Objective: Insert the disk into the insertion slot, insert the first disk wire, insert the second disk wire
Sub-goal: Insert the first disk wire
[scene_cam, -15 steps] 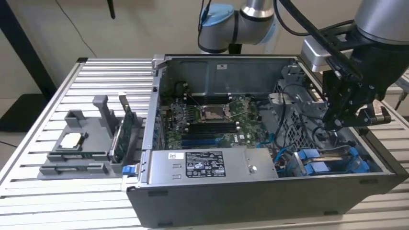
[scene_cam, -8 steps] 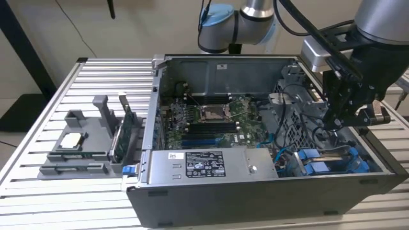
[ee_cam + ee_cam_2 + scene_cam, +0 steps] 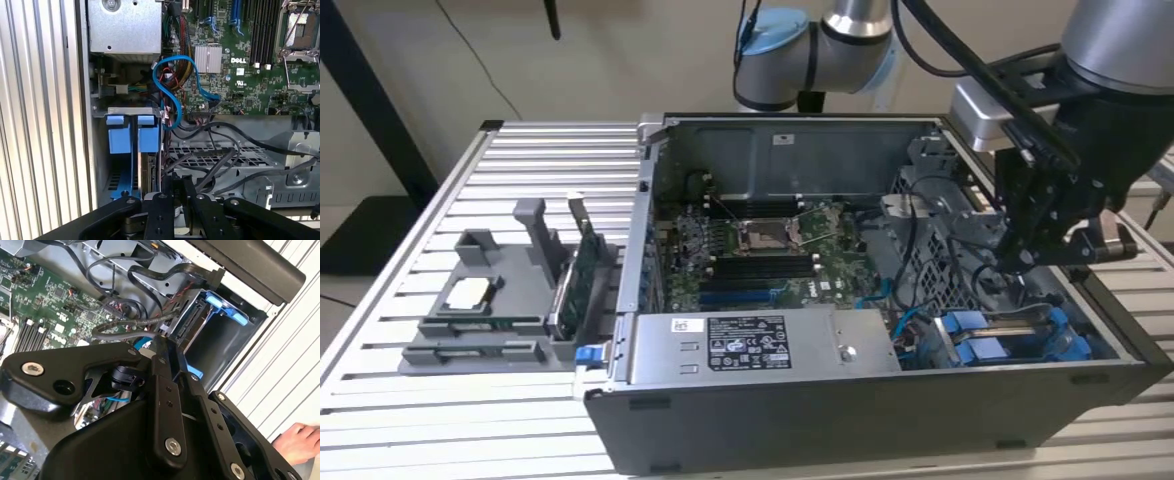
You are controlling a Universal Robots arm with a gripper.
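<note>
A slatted aluminium table (image 3: 520,150) stands before a plain beige wall (image 3: 627,50) and a dark post (image 3: 380,100).

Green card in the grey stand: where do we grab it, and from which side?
Likely its top edge, from above: the card stands on edge in the stand, with its lower edge seated and its upper part standing clear to pinch.

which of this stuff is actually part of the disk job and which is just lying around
Job in hand: pincer; disk in its blue carrier; insertion slot; blue cable, likely a disk wire.
Lying about: green circuit card; grey tray; labelled silver box; a person's hand.
</note>
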